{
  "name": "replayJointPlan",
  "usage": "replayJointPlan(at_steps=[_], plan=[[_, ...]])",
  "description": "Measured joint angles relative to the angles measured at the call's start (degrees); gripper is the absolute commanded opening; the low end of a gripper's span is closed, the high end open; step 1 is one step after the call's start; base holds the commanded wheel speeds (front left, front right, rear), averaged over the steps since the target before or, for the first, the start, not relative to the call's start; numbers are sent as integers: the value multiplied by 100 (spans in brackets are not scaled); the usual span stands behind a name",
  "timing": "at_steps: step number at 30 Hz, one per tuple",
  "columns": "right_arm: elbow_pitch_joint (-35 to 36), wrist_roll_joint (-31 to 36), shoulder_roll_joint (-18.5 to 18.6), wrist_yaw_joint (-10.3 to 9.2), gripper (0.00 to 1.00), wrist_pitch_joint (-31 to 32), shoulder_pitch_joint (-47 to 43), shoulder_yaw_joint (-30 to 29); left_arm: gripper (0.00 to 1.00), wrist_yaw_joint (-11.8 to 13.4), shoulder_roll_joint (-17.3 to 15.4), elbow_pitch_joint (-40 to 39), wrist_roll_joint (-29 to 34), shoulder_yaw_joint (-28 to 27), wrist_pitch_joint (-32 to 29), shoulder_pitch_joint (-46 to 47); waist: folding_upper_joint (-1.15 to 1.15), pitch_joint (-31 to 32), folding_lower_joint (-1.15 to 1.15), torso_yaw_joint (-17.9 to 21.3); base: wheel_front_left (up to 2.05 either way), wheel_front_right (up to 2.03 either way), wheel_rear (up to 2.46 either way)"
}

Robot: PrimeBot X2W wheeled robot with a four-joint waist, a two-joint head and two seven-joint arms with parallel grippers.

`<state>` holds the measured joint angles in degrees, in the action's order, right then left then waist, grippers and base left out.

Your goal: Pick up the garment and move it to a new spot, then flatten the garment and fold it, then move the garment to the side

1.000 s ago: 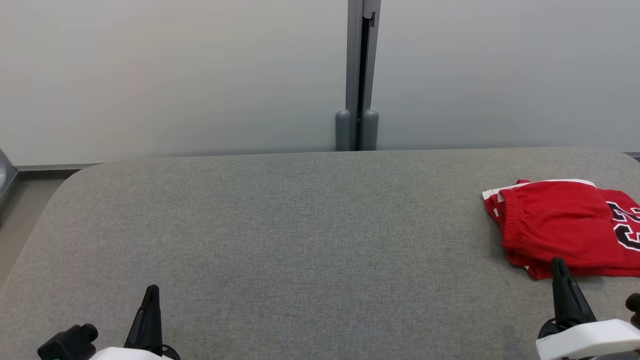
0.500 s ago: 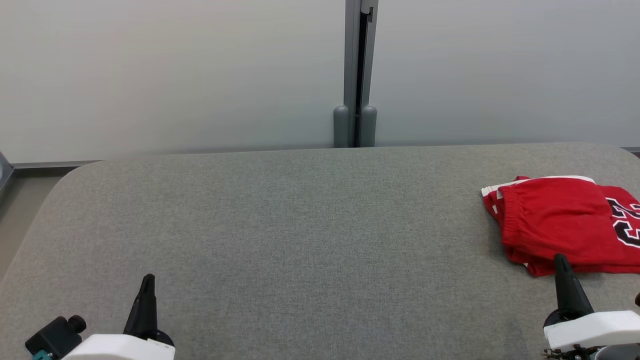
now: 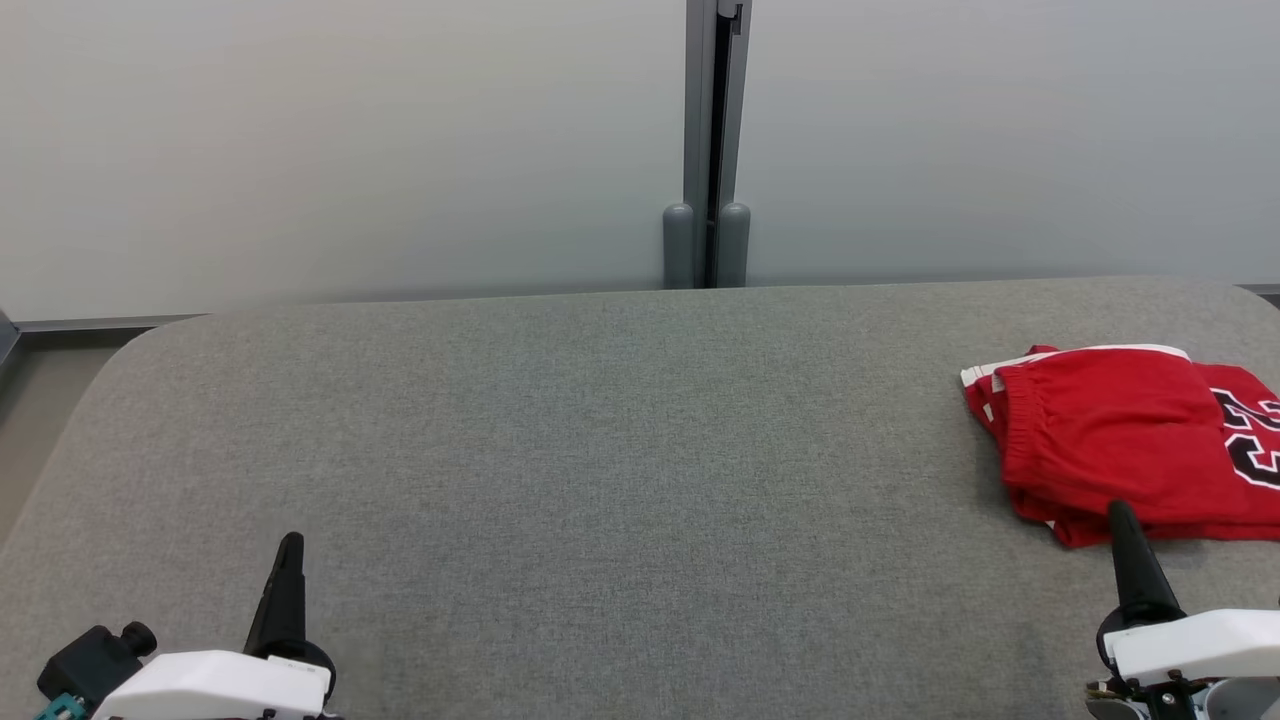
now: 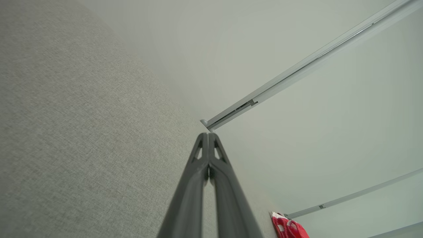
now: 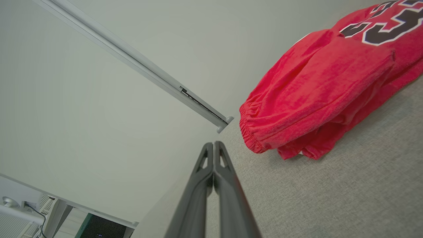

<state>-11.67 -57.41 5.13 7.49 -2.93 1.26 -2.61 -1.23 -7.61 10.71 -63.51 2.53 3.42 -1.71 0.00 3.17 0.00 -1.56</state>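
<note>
Right claw [image 3: 1121, 515]: both long dark fingers pressed together, nothing between them. It is held level, well above the grey fabric-covered desk [image 3: 600, 450]. The right wrist view shows the same closed tips [image 5: 213, 146].

Left claw [image 3: 289, 548]: fingers also together and empty [image 4: 208, 136], sitting at 9 o'clock of the right one and well apart from it.

Risks, as I judge them:
- A shut claw driven forward would plough into the near hem and bunch the layers. It has to open before it goes in.
- A shallow pinch could take the top layer alone, and the stack would unfold on the lift.
- Dragging instead of lifting may catch on the woven desk cover and skew the cloth.

Folded red jersey-knit garment with black-and-white numerals [image 3: 1110, 440]:
- It lies on the desk at the right, at 12 o'clock of the right claw.
- In the head view the claw tip overlaps the near hem.
- The right wrist view puts the garment [image 5: 317, 86] at about 1 o'clock, near but apart, with bare desk between.
- From the left claw it lies around 2 o'clock, well apart [image 4: 289, 228].
- Its far side runs off the head view's edge, so its full extent is uncertain.

Beyond, at 12 o'clock, is a pale grey wall with an upright grey metal post [image 3: 707, 150].
</note>
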Motion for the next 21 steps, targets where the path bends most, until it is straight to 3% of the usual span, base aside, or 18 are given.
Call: replayJointPlan(at_steps=[21], plan=[[-70, -1241, -88, -1, 0, 345, 175, -132, 0, -231, 165, 122, -1038, -320, -349, 288, 0, -98, 0, 45, 0, 0, 0]])
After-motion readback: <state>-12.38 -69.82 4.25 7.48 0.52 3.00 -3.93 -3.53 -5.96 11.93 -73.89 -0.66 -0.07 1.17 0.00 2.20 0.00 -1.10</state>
